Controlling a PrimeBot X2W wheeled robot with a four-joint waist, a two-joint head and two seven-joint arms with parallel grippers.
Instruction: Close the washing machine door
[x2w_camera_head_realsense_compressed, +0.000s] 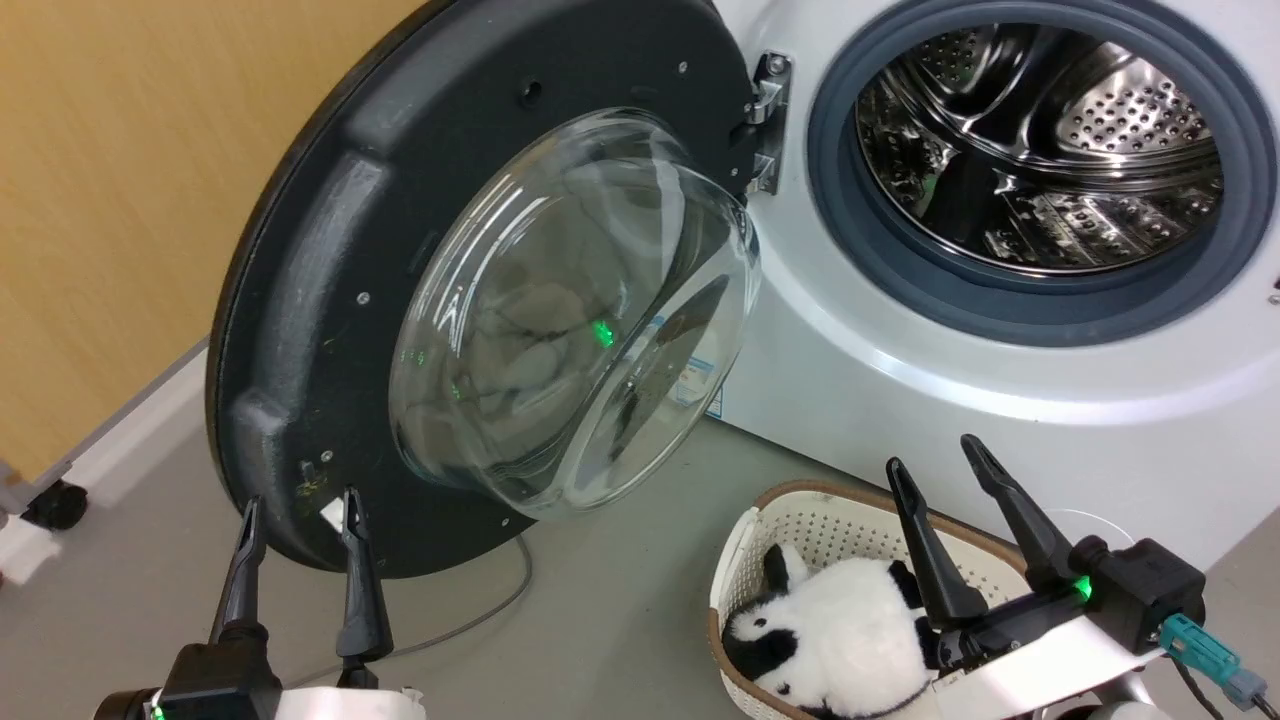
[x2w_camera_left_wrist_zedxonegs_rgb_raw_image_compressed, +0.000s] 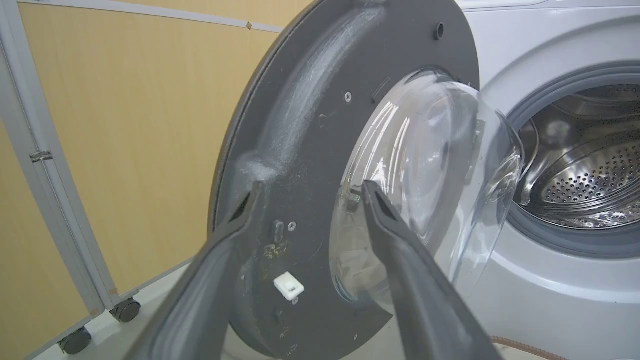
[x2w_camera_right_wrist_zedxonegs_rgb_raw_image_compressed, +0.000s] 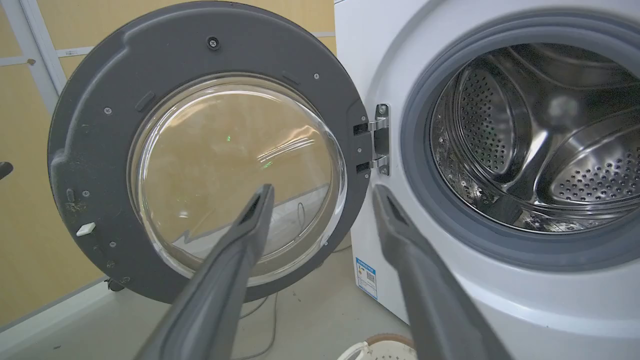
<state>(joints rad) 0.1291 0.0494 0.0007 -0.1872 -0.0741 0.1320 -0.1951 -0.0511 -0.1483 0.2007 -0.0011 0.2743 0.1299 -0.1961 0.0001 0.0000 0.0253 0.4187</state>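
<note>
Your left gripper (x2w_camera_head_realsense_compressed: 300, 497) is hovering spread near the open washing machine door (x2w_camera_head_realsense_compressed: 330, 250); your right gripper (x2w_camera_head_realsense_compressed: 930, 450) is hanging spread near the basket (x2w_camera_head_realsense_compressed: 800, 492).

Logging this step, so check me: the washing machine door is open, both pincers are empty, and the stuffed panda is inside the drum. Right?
No. The head view shows the stuffed panda in the cream basket on the floor, not in the drum. The rest holds: the washing machine door is open, and the left pincer and right pincer are empty.
</note>
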